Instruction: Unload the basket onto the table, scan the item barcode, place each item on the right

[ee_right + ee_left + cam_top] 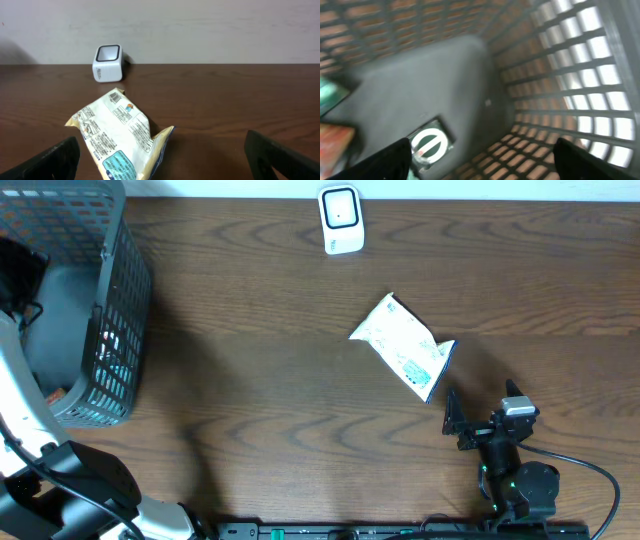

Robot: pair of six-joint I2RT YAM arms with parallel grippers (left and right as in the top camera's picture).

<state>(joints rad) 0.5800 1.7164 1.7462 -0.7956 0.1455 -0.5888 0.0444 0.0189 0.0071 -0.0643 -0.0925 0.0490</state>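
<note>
Right of table centre, the snack packet [405, 358] lay flat, just beyond the right gripper [478, 402], whose jaws stood wide and empty. Scanner [341, 220] sat at far edge. Left gripper [480, 155] gaped above basket [560, 75].

The left arm [25, 430] runs up the left edge of the overhead view, a white link rising from a black joint near the bottom. The left gripper [482, 160] angles downward with its jaws spread wide, one dark finger at each lower corner of its wrist view and nothing between them. The right arm [515, 480] sits folded at the lower right. The right gripper [162, 160] is held level and faces forward, jaws fully apart and holding nothing.
</note>
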